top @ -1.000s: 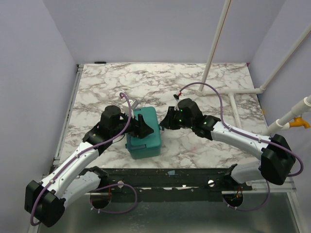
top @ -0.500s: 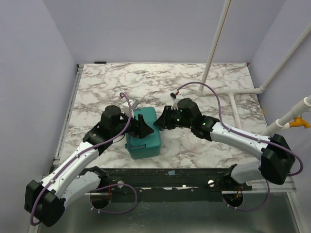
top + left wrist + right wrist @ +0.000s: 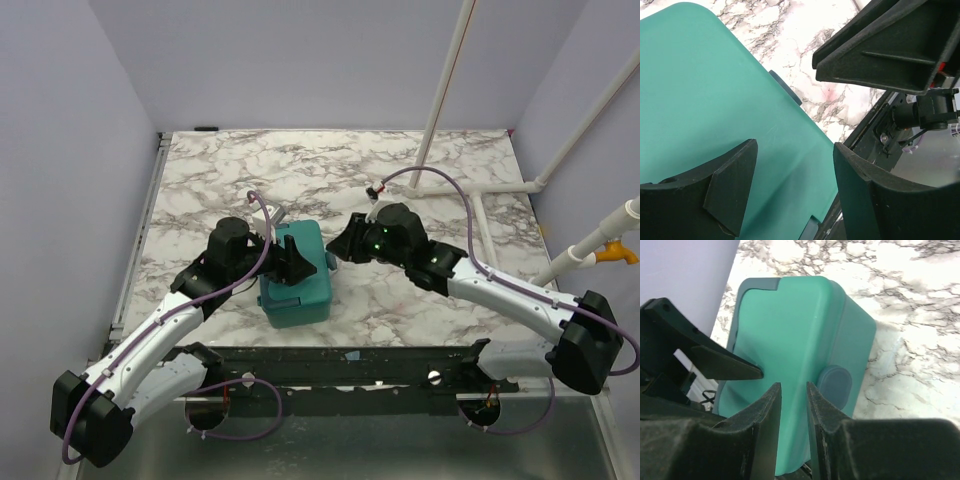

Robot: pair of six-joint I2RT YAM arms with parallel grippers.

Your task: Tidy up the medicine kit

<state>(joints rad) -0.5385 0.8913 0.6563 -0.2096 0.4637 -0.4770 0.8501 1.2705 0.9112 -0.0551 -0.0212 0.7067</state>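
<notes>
Left end effector (image 3: 288, 262): spread wide, holding nothing, fingers (image 3: 730, 192) over the lid of the kit.

Medicine kit (image 3: 300, 298): teal-green box, lid down. It stands on the marble bench (image 3: 420, 180) near its front edge, between the two arms.

Latch (image 3: 835, 385): darker oval tab on the kit's right-facing wall.

Right end effector (image 3: 337, 250): narrow, only a slim gap, empty. It sits just beside the latch wall; contact cannot be told.
</notes>
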